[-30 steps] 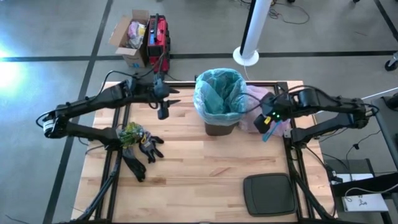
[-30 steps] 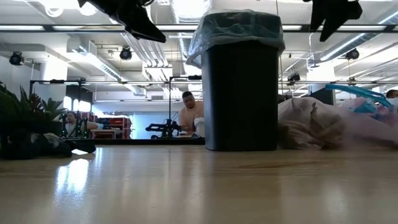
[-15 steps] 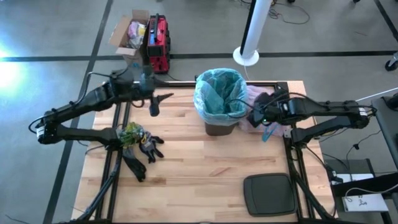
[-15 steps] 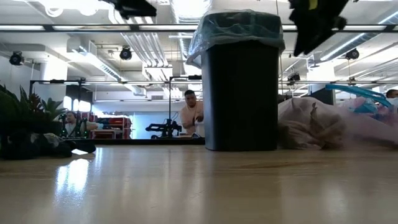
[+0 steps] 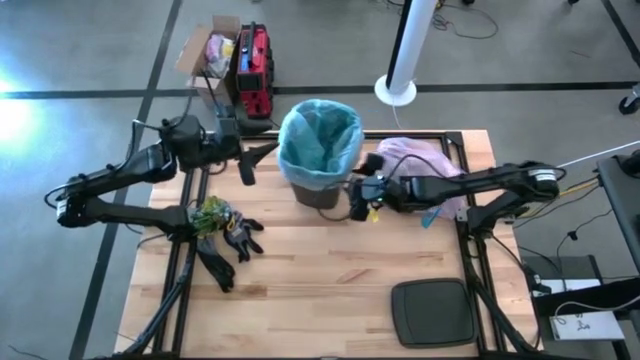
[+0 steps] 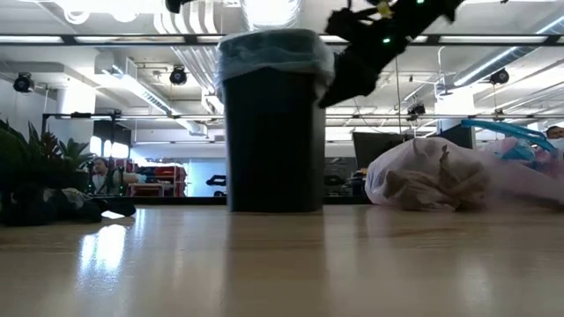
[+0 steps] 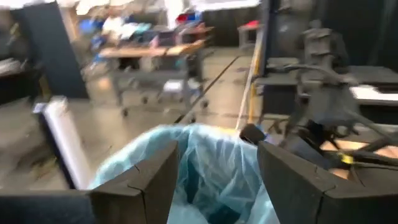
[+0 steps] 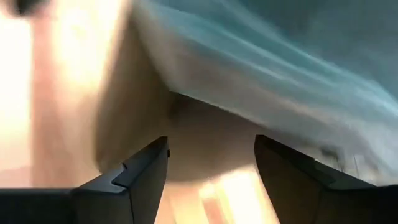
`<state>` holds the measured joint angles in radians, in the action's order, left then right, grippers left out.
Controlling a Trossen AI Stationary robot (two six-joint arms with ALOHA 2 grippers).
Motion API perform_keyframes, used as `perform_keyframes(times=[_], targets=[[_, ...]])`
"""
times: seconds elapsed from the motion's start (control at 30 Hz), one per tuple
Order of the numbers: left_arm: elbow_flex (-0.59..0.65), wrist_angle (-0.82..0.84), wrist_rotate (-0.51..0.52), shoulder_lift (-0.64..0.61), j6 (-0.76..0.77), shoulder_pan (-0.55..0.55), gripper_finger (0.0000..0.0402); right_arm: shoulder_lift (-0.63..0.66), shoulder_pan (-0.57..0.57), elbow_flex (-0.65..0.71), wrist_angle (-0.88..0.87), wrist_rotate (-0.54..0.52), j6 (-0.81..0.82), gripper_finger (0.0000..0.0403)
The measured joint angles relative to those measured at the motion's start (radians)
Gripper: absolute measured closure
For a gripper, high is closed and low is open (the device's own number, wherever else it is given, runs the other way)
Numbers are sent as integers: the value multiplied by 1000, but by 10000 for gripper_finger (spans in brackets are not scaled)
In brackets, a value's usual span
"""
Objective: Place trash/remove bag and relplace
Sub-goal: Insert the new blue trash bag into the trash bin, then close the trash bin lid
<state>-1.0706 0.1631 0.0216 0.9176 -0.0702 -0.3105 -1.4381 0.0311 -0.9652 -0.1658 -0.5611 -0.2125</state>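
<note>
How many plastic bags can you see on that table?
2: a light blue bag lines the dark bin near the table's far edge, and a pink bag lies bunched on the table beside it. Others may be hidden inside.

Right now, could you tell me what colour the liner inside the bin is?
The liner is light blue and translucent; the high view shows it best.

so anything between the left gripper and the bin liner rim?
Nothing visible. The left gripper hangs open just left of the bin, with bare table in between and the light blue liner rim straight ahead. The right gripper is on the bin's right side.
</note>
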Motion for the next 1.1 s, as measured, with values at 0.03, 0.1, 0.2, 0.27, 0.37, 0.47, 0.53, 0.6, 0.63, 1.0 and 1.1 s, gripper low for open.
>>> perform_keyframes(times=[0.03,0.1,0.2,0.27,0.37,0.47,0.53,0.6,0.63,1.0,1.1], targets=[[-1,14,55,6,26,20,196,-28,0,-16,28,34,-48,177],[-5,34,190,27,82,68,196,-76,0,-45,-22,85,-78,174],[-17,45,369,58,176,155,196,-80,0,-82,-155,182,-43,171],[-45,40,445,84,186,211,195,-37,0,-79,-240,267,1,170],[-103,82,542,130,198,269,196,44,-16,-35,-274,402,88,171],[-168,161,585,184,263,297,197,141,-64,12,-350,474,107,179],[-209,207,589,227,321,309,197,190,-118,46,-430,510,87,186],[-242,236,589,266,361,320,194,217,-189,83,-519,569,47,193],[-259,238,586,286,366,326,192,224,-230,100,-544,606,34,195],[-556,392,419,505,349,380,175,201,-720,146,-375,665,446,206],[-655,489,376,537,298,404,180,139,-815,136,-413,685,662,217]])
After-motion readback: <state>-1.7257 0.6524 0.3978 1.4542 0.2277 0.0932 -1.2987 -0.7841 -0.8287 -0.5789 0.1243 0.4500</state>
